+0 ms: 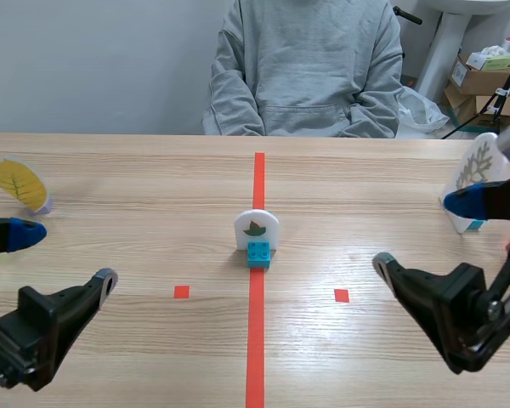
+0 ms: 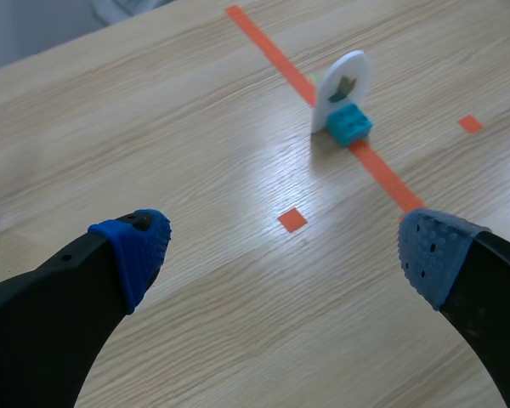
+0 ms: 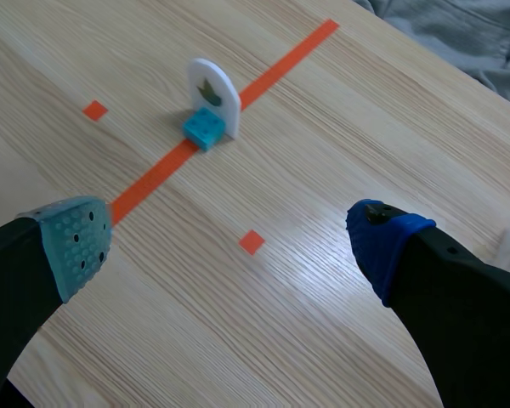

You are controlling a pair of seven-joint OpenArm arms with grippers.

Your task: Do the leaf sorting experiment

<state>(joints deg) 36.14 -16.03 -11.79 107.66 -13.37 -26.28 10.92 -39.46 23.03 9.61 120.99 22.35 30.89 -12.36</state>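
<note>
A pale wood-grain table stands before a plain grey-white wall, with stacked cardboard boxes and a white pedestal in the far right corner under even light.

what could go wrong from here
The leaf card is held upright only by a blue brick; a sideways nudge from the open left end effector or right end effector could tip it. The yellow leaf card sits close to the left end effector, so a swing might knock it.
</note>
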